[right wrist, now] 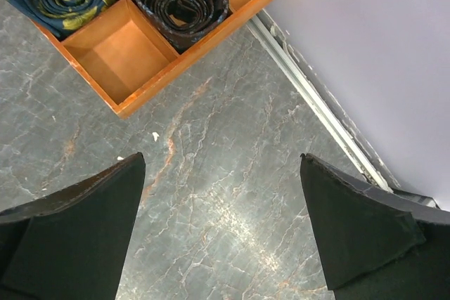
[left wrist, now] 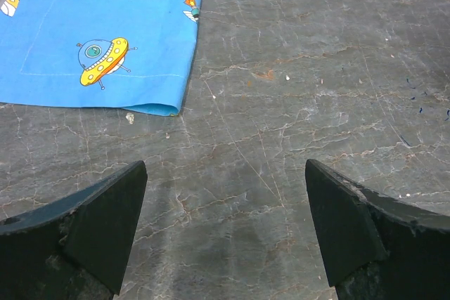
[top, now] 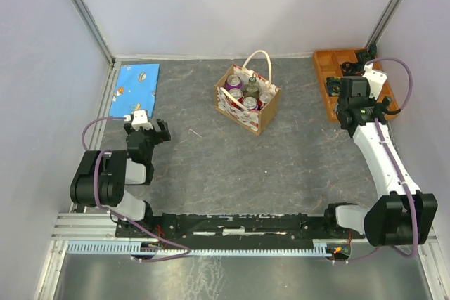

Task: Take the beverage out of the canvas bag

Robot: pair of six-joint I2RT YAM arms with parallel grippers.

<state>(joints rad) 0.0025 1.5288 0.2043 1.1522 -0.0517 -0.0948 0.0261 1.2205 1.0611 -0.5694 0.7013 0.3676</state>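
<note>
Move the open right gripper (right wrist: 222, 161) (left gripper (left wrist: 225, 164) open too) left towards a purple-topped beverage can (top: 234, 83) inside the tan boxy canvas bag (top: 269, 105) near the bench's (top: 211, 173) far edge.

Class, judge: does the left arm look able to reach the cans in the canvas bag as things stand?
Probably yes: the canvas bag stands open-topped, and nothing bulky stands between it and the left gripper, whose fingers are open. The handles might interfere.
</note>
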